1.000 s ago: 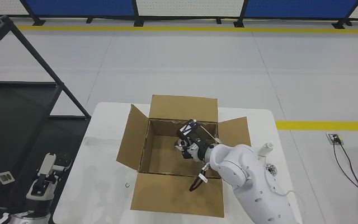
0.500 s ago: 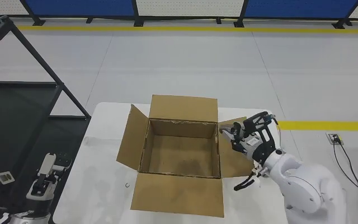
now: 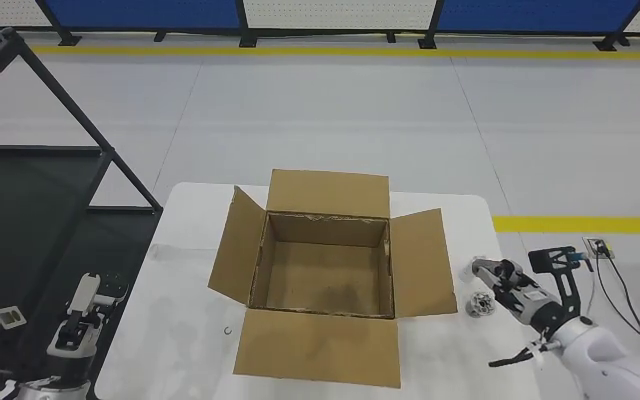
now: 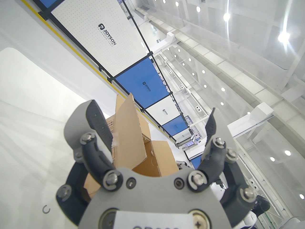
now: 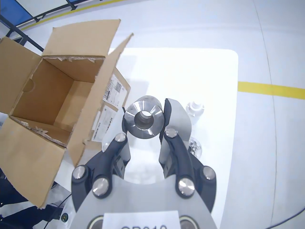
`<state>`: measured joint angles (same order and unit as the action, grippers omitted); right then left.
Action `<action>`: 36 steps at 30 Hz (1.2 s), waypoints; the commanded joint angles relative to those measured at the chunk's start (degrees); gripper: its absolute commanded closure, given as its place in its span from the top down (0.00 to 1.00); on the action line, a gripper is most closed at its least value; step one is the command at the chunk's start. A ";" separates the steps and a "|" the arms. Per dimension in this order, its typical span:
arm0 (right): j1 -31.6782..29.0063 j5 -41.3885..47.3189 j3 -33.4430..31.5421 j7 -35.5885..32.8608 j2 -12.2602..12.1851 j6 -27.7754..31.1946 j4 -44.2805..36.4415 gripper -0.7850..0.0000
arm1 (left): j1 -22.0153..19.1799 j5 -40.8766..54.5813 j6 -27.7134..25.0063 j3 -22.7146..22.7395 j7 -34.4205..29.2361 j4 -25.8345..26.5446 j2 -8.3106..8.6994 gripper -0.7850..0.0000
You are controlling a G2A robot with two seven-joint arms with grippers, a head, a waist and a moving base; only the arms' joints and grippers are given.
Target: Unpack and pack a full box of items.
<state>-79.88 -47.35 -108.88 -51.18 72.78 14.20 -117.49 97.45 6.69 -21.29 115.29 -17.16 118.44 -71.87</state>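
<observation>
Right gripper (image 5: 145, 113): jaws clamped on the sides of a steel cylinder (image 5: 145, 120).

Cylinder orientation: the axis runs roughly along the fingers. The bored end face is turned back toward the wrist, and the far end points away toward the table (image 3: 190, 300).

Cylinder location: held above the table, on the right of the box (image 3: 420, 260) and just outside its right flap. A white part (image 5: 195, 108) and a small flanged part (image 5: 195, 147) stand on the table close below the gripper.

Box: upright on the table with all four flaps folded outward and the brown floor visible.

Left gripper (image 4: 152, 110): fingers spread wide apart with nothing between them. It is tilted upward, with a box flap beyond it.
</observation>
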 commanded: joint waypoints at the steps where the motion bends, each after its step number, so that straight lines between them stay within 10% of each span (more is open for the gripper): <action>1: -0.69 0.14 -0.59 -1.37 -0.35 1.75 0.98 0.00 | 0.00 0.00 0.00 0.00 0.00 0.00 0.00 1.00; 17: -2.61 -3.26 3.18 -9.59 -2.79 13.19 4.71 0.00 | 0.00 0.00 0.00 0.00 0.00 0.00 0.00 1.00; 36: 4.17 -13.43 12.81 -11.32 -3.73 0.50 15.81 0.00 | 0.00 0.00 0.00 0.00 0.00 0.00 0.00 1.00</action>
<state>-76.32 -60.43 -96.47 -62.53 69.09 15.32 -102.57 97.45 6.69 -21.29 115.29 -17.16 118.44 -71.87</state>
